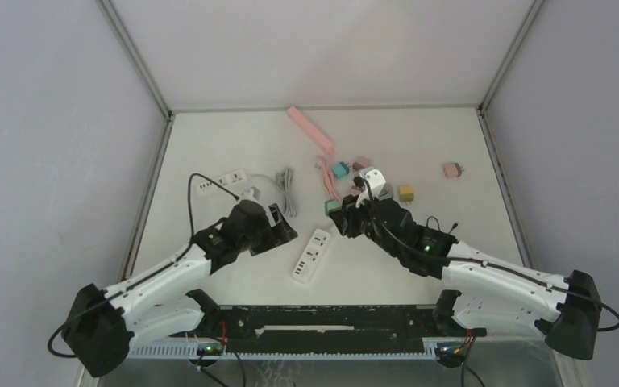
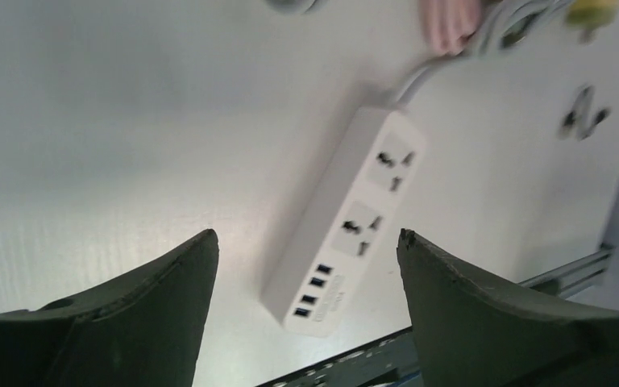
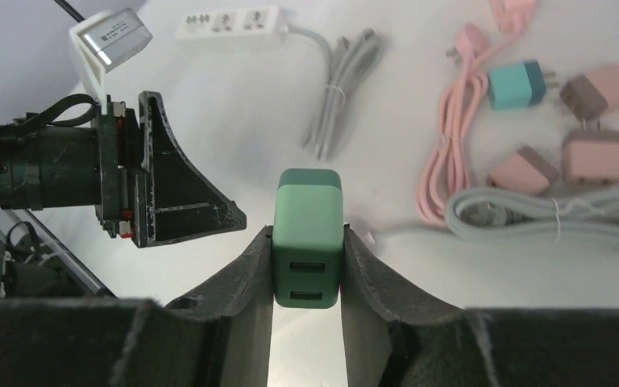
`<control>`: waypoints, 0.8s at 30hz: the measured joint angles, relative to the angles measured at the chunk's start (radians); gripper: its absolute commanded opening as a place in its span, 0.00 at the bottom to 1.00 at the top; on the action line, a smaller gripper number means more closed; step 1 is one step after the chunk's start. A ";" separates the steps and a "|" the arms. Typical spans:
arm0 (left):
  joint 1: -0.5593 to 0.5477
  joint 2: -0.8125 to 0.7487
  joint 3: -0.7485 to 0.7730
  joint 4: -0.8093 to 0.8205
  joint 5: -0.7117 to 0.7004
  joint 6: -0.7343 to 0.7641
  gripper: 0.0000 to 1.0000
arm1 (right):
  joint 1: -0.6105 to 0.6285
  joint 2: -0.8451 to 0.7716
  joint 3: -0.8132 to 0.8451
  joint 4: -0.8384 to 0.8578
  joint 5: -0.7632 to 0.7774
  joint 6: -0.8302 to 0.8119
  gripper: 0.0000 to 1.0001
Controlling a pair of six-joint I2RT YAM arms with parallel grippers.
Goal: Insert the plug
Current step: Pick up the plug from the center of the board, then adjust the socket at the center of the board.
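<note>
A green plug (image 3: 307, 234), a boxy adapter with two USB ports facing the camera, is clamped between the fingers of my right gripper (image 3: 307, 232), which is shut on it. In the top view the plug (image 1: 332, 207) sits at the tip of the right gripper (image 1: 346, 216), above and right of the white power strip (image 1: 311, 255). My left gripper (image 2: 306, 235) hangs open beside that strip (image 2: 346, 218), with nothing between its fingers. The strip's two sockets and its USB ports face up. The left gripper (image 1: 278, 230) is just left of the strip.
A second white power strip (image 1: 221, 181) with a coiled grey cable (image 1: 287, 192) lies at the back left. A pink strip (image 1: 310, 129), a pink cable (image 3: 451, 113) and several small adapters, among them teal (image 1: 339, 170), yellow (image 1: 406, 193) and pink (image 1: 452, 170), lie behind the right gripper.
</note>
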 measured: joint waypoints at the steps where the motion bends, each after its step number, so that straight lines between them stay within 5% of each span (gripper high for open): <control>1: 0.003 0.034 0.004 -0.010 0.023 0.029 0.83 | -0.001 -0.006 0.005 -0.033 0.005 0.013 0.00; 9: 0.007 0.202 0.025 -0.031 0.183 0.166 0.68 | -0.018 -0.024 0.011 -0.283 0.069 0.168 0.00; 24: 0.001 0.434 0.086 0.064 0.397 0.210 0.52 | -0.116 -0.059 0.028 -0.466 0.016 0.293 0.00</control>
